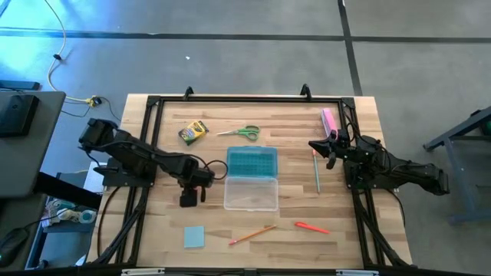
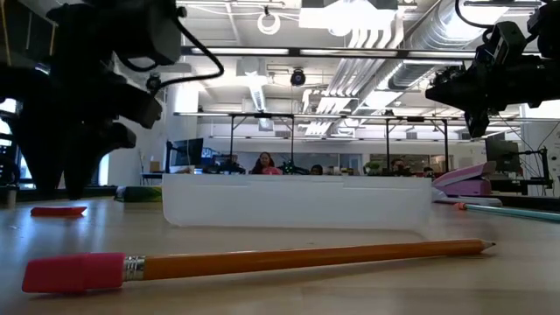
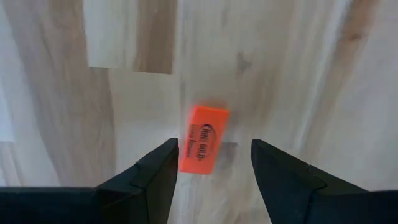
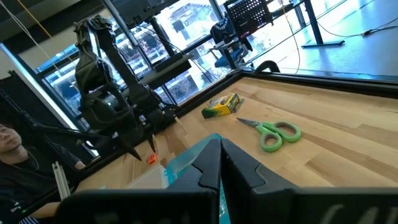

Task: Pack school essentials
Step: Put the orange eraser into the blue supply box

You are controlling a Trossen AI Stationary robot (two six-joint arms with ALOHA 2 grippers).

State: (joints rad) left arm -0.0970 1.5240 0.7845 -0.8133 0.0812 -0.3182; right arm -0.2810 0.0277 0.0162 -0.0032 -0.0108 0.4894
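A tiny red piece (image 3: 204, 138) lies flat on the wooden table, left of the clear case (image 1: 251, 193) with its teal lid (image 1: 252, 161) open. My left gripper (image 3: 214, 163) points down over the red piece (image 2: 59, 210), open, with one finger on either side and above it, touching nothing. Crayon box (image 1: 193, 132) and green-handled scissors (image 1: 242, 133) lie at the far side. Green pencil (image 1: 317, 172), orange pen (image 1: 311, 227), orange pencil (image 1: 253, 234) and blue note pad (image 1: 194, 236) lie around the case. My right gripper (image 1: 318, 146) waits shut at the far right.
A pink bar (image 1: 329, 121) lies at the far right corner, beside my right arm. A black frame (image 1: 230, 98) runs along the table's edges. People sit in the room beyond the table. Bare wood shows between the note pad and my left gripper.
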